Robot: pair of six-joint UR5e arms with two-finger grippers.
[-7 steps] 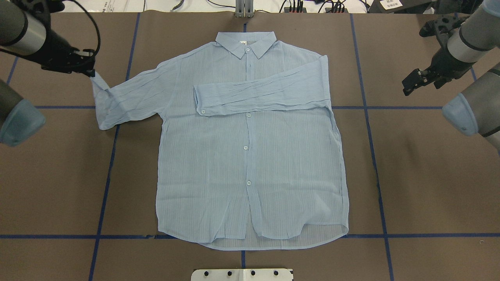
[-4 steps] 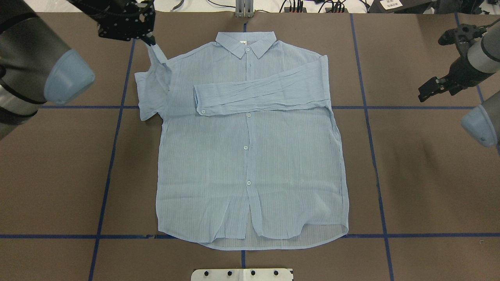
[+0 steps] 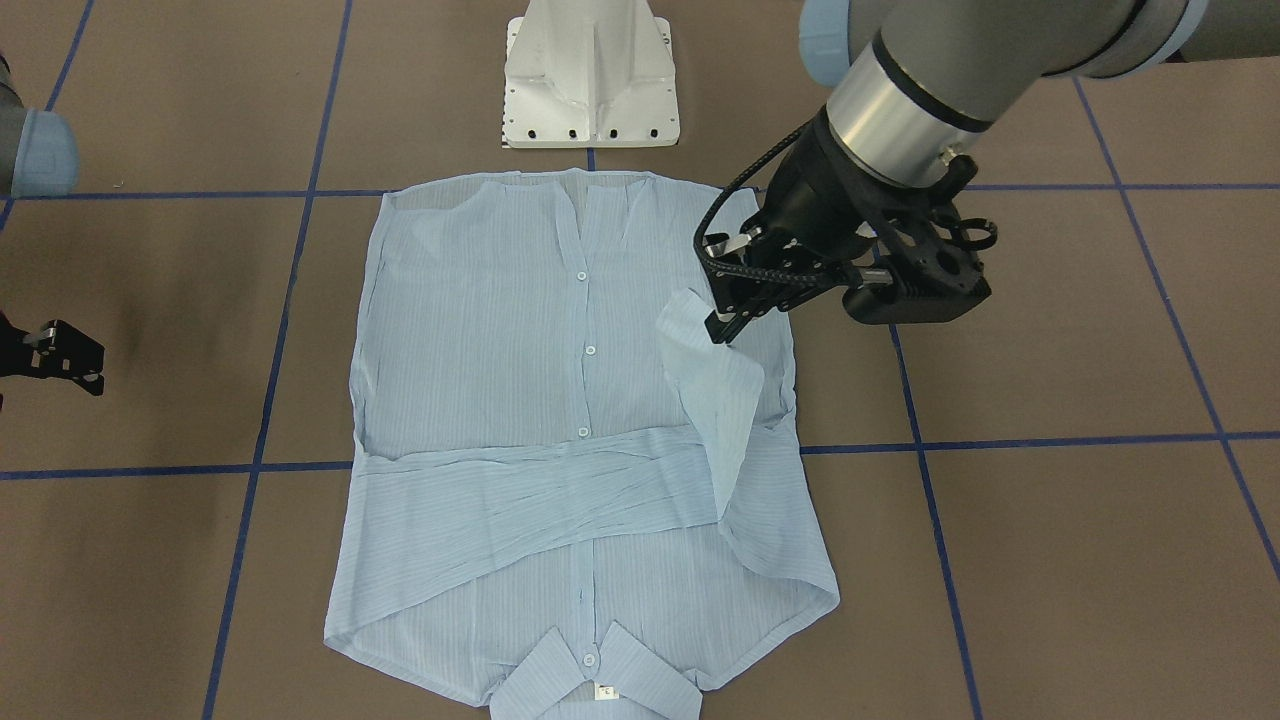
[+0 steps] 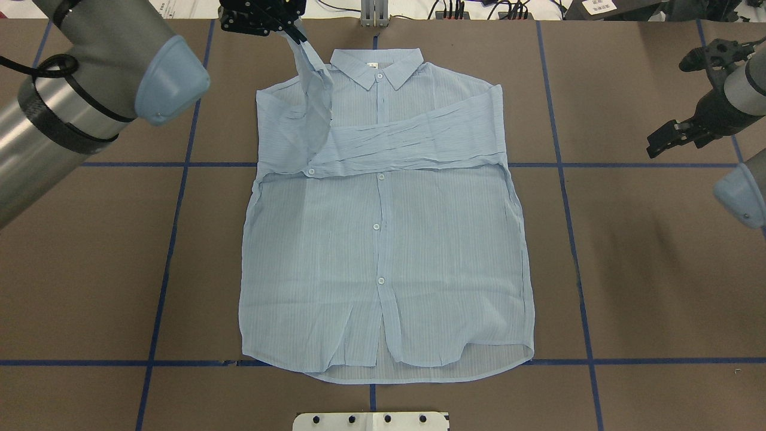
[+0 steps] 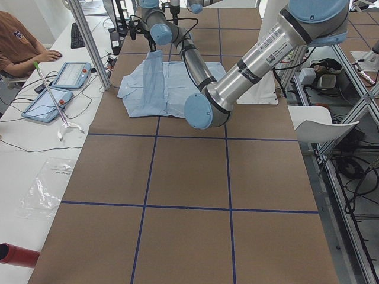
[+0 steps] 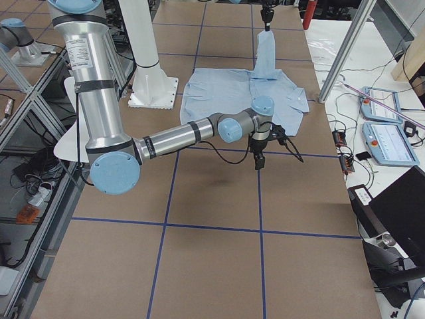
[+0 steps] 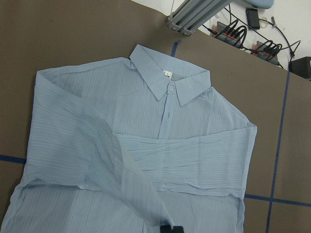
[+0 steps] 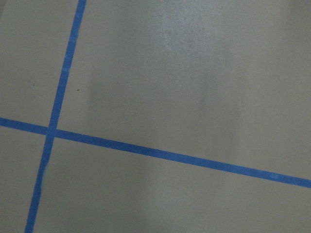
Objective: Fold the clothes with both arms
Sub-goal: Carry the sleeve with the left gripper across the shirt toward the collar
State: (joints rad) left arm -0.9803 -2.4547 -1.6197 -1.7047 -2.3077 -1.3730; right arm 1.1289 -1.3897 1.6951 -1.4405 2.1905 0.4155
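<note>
The light-blue shirt (image 4: pixel 383 251) lies flat and buttoned on the brown table, collar (image 4: pixel 377 66) at the far side. Its right sleeve (image 4: pixel 407 143) is folded across the chest. My left gripper (image 4: pixel 293 33) is shut on the cuff of the left sleeve (image 4: pixel 311 78) and holds it raised above the shirt's left shoulder; it also shows in the front-facing view (image 3: pixel 725 325). In the left wrist view the sleeve (image 7: pixel 131 189) hangs from the fingertips (image 7: pixel 167 228). My right gripper (image 4: pixel 661 140) is open and empty over bare table, well right of the shirt.
The white pedestal (image 3: pixel 590 70) stands at the near edge by the shirt's hem. Blue tape lines (image 8: pixel 146 150) grid the table. An operator (image 5: pixel 18 41) and tablets (image 5: pixel 71 74) are at a side bench beyond the far edge.
My left gripper has carried the left sleeve cuff from far out on the left inward over the shirt's shoulder, so the sleeve has folded in. The right gripper has drawn slightly outward.
</note>
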